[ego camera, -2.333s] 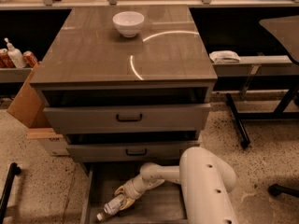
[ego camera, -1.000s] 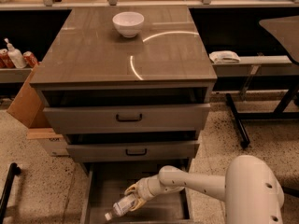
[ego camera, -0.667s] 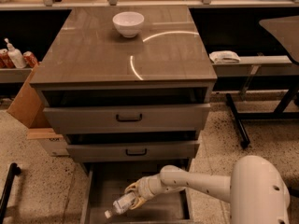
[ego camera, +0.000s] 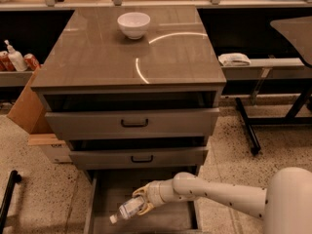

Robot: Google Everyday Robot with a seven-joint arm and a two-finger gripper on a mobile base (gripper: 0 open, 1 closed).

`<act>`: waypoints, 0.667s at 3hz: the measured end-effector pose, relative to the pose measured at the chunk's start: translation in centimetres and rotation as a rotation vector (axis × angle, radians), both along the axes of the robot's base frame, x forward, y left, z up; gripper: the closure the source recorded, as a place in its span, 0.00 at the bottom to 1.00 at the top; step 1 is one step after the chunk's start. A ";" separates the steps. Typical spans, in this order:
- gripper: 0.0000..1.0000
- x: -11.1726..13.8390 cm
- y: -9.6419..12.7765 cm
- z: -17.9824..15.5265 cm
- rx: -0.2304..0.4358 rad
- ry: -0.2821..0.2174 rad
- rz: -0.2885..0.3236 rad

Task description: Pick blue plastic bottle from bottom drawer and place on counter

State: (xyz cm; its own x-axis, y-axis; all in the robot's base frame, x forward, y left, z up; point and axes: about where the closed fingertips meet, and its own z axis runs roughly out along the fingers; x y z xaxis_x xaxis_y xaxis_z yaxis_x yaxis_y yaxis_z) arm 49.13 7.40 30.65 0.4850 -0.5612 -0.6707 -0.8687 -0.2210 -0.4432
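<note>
Now gripper [ego camera: 138, 204] fingers [ego camera: 141, 195] clasp blue plastic bottle [ego camera: 125, 211] in bottom drawer [ego camera: 168, 219]

This looks like a robot test room, more a lab than a home. The floor [ego camera: 39, 179] is hard and speckled. A shiny brown counter [ego camera: 97, 57] sits on a chest of drawers [ego camera: 170, 123], with a white bowl [ego camera: 133, 24] near its back edge. Past the counter's left edge a low shelf holds a pump bottle [ego camera: 14, 56] and red cans [ego camera: 31, 61], and a cardboard box [ego camera: 24, 106] stands below. Past its right edge are black metal table legs [ego camera: 246, 126]. Below the front edge, a white robot arm's gripper [ego camera: 141, 202] hugs the blue plastic bottle [ego camera: 127, 209] over the bottom drawer [ego camera: 165, 217].
</note>
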 end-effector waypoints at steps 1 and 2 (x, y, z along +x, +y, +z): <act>1.00 -0.2 -0.4 2.9 -0.001 -0.051 -0.002; 1.00 -0.2 -0.4 2.9 -0.001 -0.051 -0.002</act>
State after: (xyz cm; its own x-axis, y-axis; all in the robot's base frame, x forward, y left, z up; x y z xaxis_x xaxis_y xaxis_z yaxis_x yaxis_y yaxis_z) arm 48.96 6.97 33.53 0.5176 -0.5630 -0.6443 -0.8453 -0.2199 -0.4869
